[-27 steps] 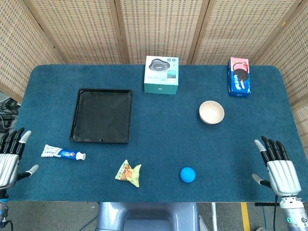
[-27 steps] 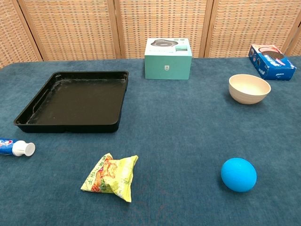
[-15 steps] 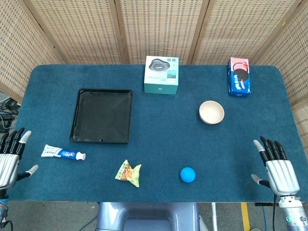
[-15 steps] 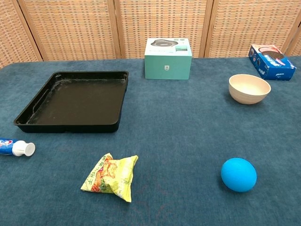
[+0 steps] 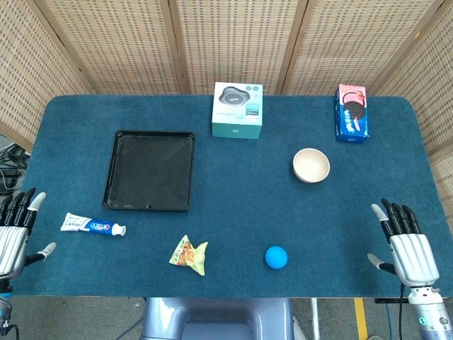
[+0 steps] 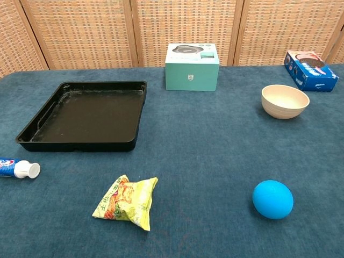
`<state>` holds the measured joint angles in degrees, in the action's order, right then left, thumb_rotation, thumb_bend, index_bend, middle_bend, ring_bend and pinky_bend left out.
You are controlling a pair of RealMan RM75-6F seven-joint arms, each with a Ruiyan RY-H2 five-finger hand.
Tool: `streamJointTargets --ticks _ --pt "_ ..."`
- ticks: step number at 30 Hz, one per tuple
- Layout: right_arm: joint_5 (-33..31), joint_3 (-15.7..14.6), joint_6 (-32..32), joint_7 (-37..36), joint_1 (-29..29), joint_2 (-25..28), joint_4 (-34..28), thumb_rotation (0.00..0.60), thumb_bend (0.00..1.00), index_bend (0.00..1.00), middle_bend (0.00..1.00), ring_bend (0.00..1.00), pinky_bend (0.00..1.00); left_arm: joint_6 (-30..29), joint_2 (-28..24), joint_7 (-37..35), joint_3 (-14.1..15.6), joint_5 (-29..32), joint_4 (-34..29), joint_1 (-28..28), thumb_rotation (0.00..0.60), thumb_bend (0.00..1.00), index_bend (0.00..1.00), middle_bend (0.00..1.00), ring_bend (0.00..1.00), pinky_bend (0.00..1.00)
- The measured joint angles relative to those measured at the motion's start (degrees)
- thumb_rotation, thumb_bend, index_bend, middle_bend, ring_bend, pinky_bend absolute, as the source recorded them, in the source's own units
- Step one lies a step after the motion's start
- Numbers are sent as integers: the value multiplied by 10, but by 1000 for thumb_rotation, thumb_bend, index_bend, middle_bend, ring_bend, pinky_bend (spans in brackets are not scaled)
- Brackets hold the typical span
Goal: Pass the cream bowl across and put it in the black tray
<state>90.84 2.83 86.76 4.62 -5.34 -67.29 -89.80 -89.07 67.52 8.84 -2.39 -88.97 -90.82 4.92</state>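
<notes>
- The left hand (image 5: 13,237) hovers above the near left edge of the tabletop (image 5: 233,212), fingers spread apart and straight, holding nothing.
- A toothpaste tube (image 5: 92,226) lies just beside it, long axis left to right, white cap toward the right; its blue and red lettering is too small to read.
- The black tray (image 5: 149,170) sits flat and upright on the left half, its longer side running front to back; nothing lies in it.
- A yellow-green snack packet (image 6: 127,201) lies near the front edge; its print cannot be read.
- A teal box (image 6: 192,67) stands at the back centre, a round speaker pictured on its lid; the small logo on the front is unreadable.
- A blue ball (image 6: 273,199) sits near the front, right of centre.
- The cream bowl (image 6: 285,101) stands upright, mouth up, on the right half, well apart from the tray.
- A blue cookie box (image 5: 352,112) with Oreo-type biscuits pictured lies at the back right, long axis front to back.
- The right hand (image 5: 406,247) hovers above the near right edge, fingers wide and straight, touching nothing.
</notes>
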Motion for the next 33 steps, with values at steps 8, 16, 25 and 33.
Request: streamJointTargets --ticks 8,16,25,33 --pt "-15 27 -48 13 -43 -8 -4 600 143 318 23 0 54 4 -1 -3 -4 8 3 1 600 65 0 0 0 0" --pt "-70 82 -160 71 -141 -37 -1 600 150 389 70 0 97 9 -1 -6 -7 16 6 3 600 65 0 0 0 0" --pt "-162 126 -272 120 -249 -109 72 600 283 488 138 0 142 20 0 -11 -10 24 12 8 600 65 0 0 0 0" --pt "-203 143 -315 110 -297 -166 175 600 328 502 149 1 145 32 2 -12 -10 29 16 13 600 65 0 0 0 0"
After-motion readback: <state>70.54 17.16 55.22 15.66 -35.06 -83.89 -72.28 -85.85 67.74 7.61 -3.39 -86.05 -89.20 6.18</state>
